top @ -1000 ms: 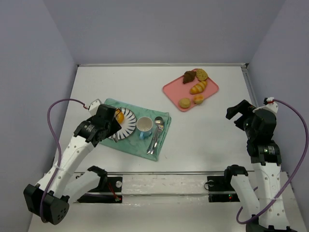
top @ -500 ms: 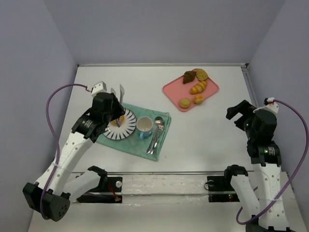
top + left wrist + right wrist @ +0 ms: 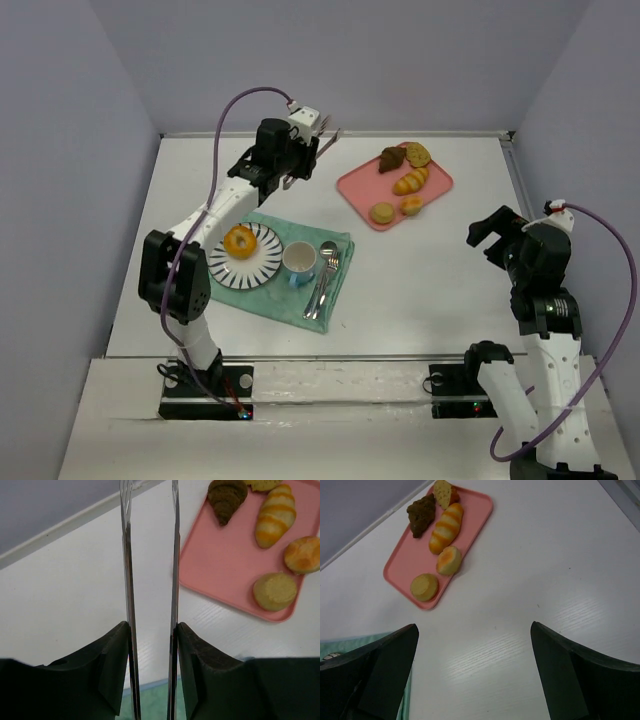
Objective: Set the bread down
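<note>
The bread [image 3: 240, 241], a small golden ring-shaped bun, lies on the striped plate [image 3: 262, 268] on the green cloth. My left gripper [image 3: 298, 152] [image 3: 151, 627] has its fingers shut on a pair of metal tongs [image 3: 326, 137] [image 3: 128, 555]. It is raised over the far table between the plate and the pink tray. The tong blades stand apart with nothing between them. My right gripper [image 3: 492, 236] [image 3: 475, 630] hovers open and empty over bare table at the right.
The pink tray [image 3: 350, 190] [image 3: 215, 565] [image 3: 400, 565] holds a striped roll [image 3: 410, 181], a dark pastry [image 3: 391, 159] and round buns [image 3: 382, 212]. A cup [image 3: 299, 261] and a spoon [image 3: 328, 262] sit on the green cloth [image 3: 290, 300] beside the plate.
My left arm has lifted off the plate and swung to the far side towards the tray, with the tongs empty. The bread stays on the plate. The right arm has not moved.
</note>
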`<state>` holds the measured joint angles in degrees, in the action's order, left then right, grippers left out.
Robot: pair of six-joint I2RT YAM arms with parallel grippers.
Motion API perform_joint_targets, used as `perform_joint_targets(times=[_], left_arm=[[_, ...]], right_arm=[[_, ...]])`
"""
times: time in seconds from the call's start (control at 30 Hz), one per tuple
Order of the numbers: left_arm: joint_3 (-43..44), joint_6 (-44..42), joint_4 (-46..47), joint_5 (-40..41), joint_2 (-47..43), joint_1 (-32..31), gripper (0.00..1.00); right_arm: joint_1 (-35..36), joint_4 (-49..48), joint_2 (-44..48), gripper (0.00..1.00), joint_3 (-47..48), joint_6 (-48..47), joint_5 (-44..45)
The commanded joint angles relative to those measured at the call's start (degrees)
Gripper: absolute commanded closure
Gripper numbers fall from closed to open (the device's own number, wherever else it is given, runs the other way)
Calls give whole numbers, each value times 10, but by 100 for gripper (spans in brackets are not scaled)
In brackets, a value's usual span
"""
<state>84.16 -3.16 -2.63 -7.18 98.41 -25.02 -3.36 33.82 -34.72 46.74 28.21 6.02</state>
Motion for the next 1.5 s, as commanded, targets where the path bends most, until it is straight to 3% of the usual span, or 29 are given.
perform_joint_targets(times=[0.0, 0.2, 0.33, 0.5, 0.6, 0.63, 0.7, 0.73, 0.8, 0.97, 1.1, 1.17, 1.47], left_arm=[[62, -178, 28, -50, 50, 5, 50], [164, -191, -17, -74, 197, 26, 42], [287, -177, -87, -94, 286, 40, 41], [319, -143, -101, -113, 330, 61, 40], [306, -137, -94, -130, 332, 69, 31], [301, -139, -96, -136, 332, 70, 22], [301, -146, -112, -145, 330, 71, 15], [301, -149, -117, -149, 327, 71, 4], [301, -147, -123, -144, 319, 71, 1], [306, -128, -131, -117, 242, 72, 1], [312, -53, -140, -35, 133, 72, 1], [266, 10, -140, 22, 86, 72, 1], [-150, 288, -89, 208, -246, 73, 1]], right_arm=[[-2, -31, 7, 1, 7, -10, 19], [-2, -30, 0, 1, 9, -13, 29], [-2, -24, -3, 1, 13, -13, 43], [-2, -18, 4, 1, 18, -15, 50], [-2, -16, 7, 1, 19, -14, 52], [-2, -15, 8, 1, 19, -15, 51], [-2, -13, 10, 1, 23, -15, 51], [-2, -10, 11, 1, 25, -15, 49], [-2, -9, 14, 0, 25, -15, 49], [-2, -8, 24, 0, 25, -14, 43], [-2, -5, 29, 0, 20, -3, 48], [-2, -6, 26, 0, 14, 0, 52], [-2, -3, -8, 0, 22, 9, 52]])
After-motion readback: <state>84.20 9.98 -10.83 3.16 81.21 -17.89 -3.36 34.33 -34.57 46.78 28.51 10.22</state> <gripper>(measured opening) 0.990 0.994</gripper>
